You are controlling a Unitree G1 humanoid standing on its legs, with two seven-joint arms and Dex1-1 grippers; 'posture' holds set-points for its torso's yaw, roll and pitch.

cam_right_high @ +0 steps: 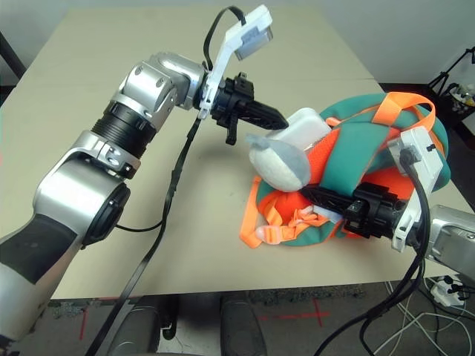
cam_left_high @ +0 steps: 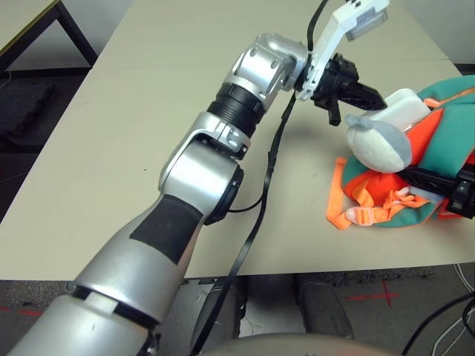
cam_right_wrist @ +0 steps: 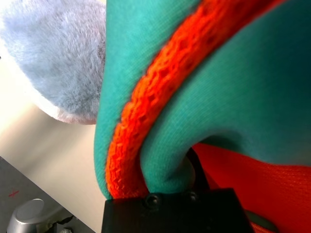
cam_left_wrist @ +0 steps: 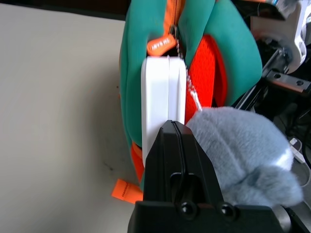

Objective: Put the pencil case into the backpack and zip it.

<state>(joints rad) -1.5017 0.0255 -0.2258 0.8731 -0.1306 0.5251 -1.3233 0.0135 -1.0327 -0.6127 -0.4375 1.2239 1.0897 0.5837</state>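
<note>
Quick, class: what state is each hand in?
Left hand: closed, empty, by the white pencil case.
Right hand: at the backpack; nearly closed, gripping its fabric.

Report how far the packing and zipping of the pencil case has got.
Done, it seems: the white case sits partly in the open mouth of the backpack, its near end sticking out.
In hand: the left tool, shut, is at that protruding end; the right tool is at the backpack's side.
Left: probably pushing the case fully in, then closing the zipper.
</note>
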